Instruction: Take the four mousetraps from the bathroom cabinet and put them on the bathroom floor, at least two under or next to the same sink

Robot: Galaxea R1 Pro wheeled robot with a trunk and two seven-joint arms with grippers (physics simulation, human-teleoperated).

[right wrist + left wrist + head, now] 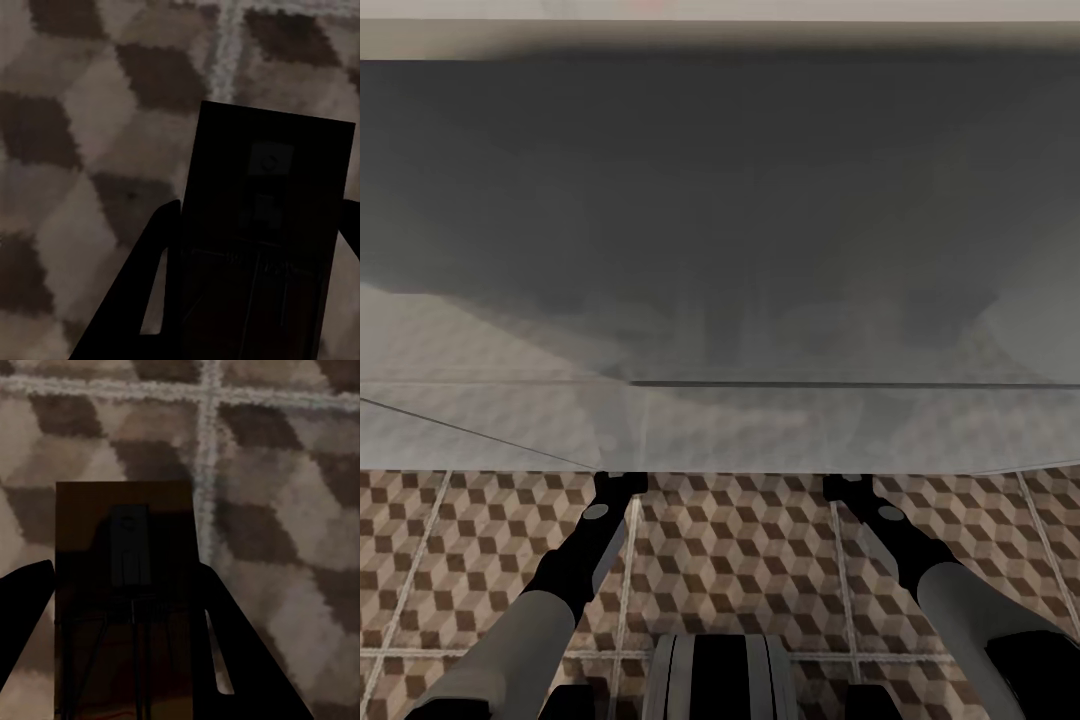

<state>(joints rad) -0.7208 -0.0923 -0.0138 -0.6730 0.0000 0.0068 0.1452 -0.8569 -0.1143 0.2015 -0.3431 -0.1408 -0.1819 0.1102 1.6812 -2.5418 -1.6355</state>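
Observation:
In the left wrist view a flat dark-brown mousetrap sits between the black fingers of my left gripper, which is shut on it just above the bathroom floor. The right wrist view has a second mousetrap clamped the same way in my right gripper over the cube-patterned tiles. From the head view, both arms reach forward low, and the left gripper and right gripper end at the lower edge of a wide white-grey body. I cannot tell whether that body is the sink. The cabinet is out of view.
The white-grey body spans the whole width ahead, shaded dark across its upper part, with a thin dark seam running across it. Patterned floor tiles lie between the arms. My own base stands at the near edge.

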